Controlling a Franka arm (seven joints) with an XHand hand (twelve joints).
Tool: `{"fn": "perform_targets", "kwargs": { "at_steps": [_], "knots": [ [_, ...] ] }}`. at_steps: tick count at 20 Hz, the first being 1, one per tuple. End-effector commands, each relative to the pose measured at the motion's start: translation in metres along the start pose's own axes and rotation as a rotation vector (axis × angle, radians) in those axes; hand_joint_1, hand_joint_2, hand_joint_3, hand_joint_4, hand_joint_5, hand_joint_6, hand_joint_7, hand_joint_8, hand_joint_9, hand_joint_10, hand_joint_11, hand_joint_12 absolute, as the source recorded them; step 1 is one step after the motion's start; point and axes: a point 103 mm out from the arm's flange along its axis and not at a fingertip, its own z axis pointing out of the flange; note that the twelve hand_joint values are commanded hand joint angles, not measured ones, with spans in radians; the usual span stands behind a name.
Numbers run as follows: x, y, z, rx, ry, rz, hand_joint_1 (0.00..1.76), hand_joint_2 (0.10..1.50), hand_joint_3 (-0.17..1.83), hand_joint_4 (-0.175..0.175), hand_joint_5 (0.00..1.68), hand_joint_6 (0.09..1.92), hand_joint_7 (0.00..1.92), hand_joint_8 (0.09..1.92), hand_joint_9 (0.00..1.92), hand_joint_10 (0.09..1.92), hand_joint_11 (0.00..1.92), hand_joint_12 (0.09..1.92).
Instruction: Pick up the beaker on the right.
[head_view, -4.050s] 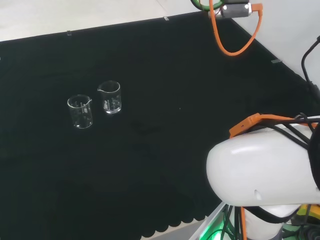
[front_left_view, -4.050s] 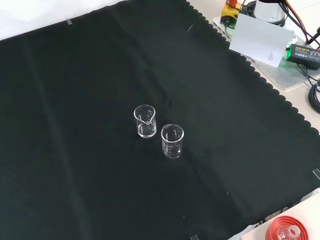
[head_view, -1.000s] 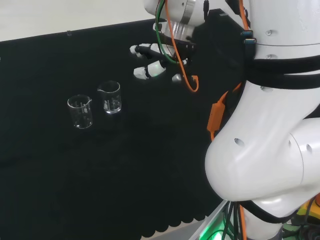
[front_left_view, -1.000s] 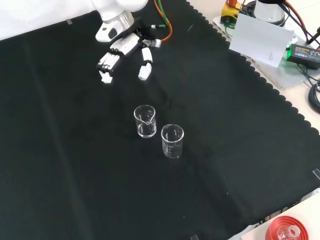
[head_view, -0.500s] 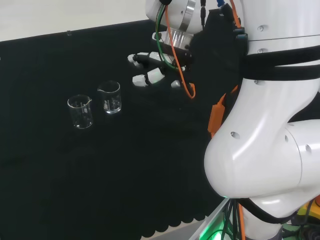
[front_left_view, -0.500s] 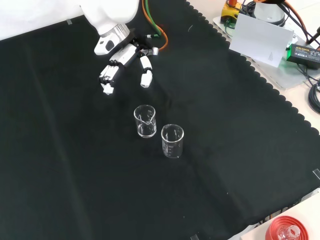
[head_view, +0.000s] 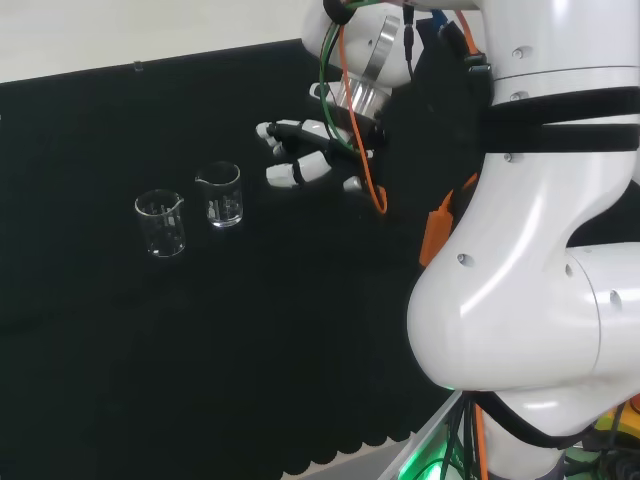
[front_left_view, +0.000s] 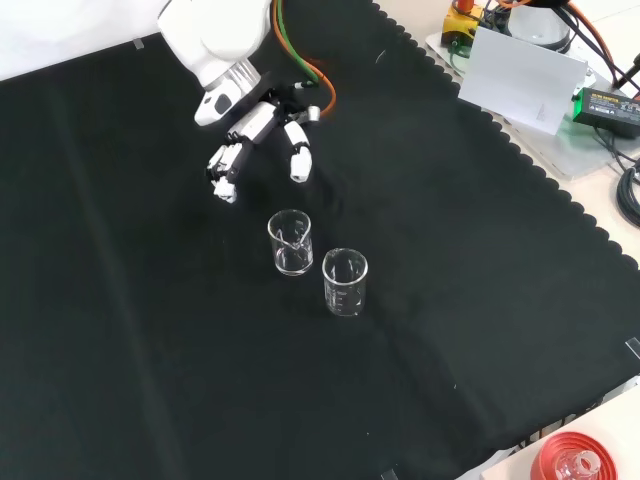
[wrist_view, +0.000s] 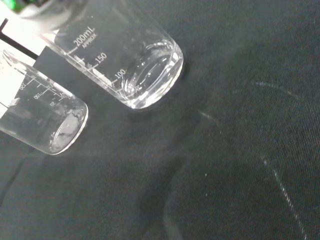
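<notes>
The black and white robot hand (front_left_view: 262, 135), fingers relaxed and empty, risks toppling the near clear glass beaker (front_left_view: 289, 242) at 6 o'clock against its neighbour beaker (front_left_view: 345, 282).

— Which one is it?
— The small clear glass beaker with a pour spout and printed white scale marks (head_view: 220, 194) (front_left_view: 289, 242) (wrist_view: 145, 75), the right one of two in the head view.
— How does it stand?
— Upright and empty on the black-clothed table (head_view: 300, 330), near the middle, well away from every edge.
</notes>
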Motion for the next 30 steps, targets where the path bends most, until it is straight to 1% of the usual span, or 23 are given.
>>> {"fn": "perform_targets", "kwargs": {
  "at_steps": [1,8,13,16,21,28,30],
  "knots": [
    [-0.003,0.004,0.014,-0.004,0.05,-0.006,0.75,0.52,0.57,-0.094,0.17,0.09,0.16,0.71,0.3,0.72,0.0,1.33],
    [-0.003,0.007,0.022,-0.007,0.057,-0.006,0.78,0.52,0.56,-0.095,0.17,0.09,0.11,0.7,0.23,0.72,0.0,1.23],
    [0.0,0.009,0.03,-0.001,0.077,-0.007,0.78,0.52,0.55,-0.094,0.16,0.09,0.1,0.69,0.19,0.72,0.0,1.14],
    [0.002,0.01,0.033,-0.008,0.097,-0.009,0.79,0.52,0.55,-0.094,0.16,0.09,0.1,0.69,0.18,0.72,0.0,1.13],
    [0.003,0.015,0.039,-0.01,0.109,-0.009,0.79,0.52,0.55,-0.094,0.16,0.09,0.1,0.69,0.18,0.72,0.0,1.13],
    [0.008,0.025,0.046,0.017,0.114,-0.021,0.79,0.52,0.55,-0.094,0.16,0.09,0.1,0.69,0.18,0.72,0.0,1.12],
    [0.009,0.028,0.047,0.031,0.114,-0.033,0.79,0.52,0.55,-0.094,0.16,0.09,0.1,0.69,0.19,0.72,0.0,1.12]
  ]
}}
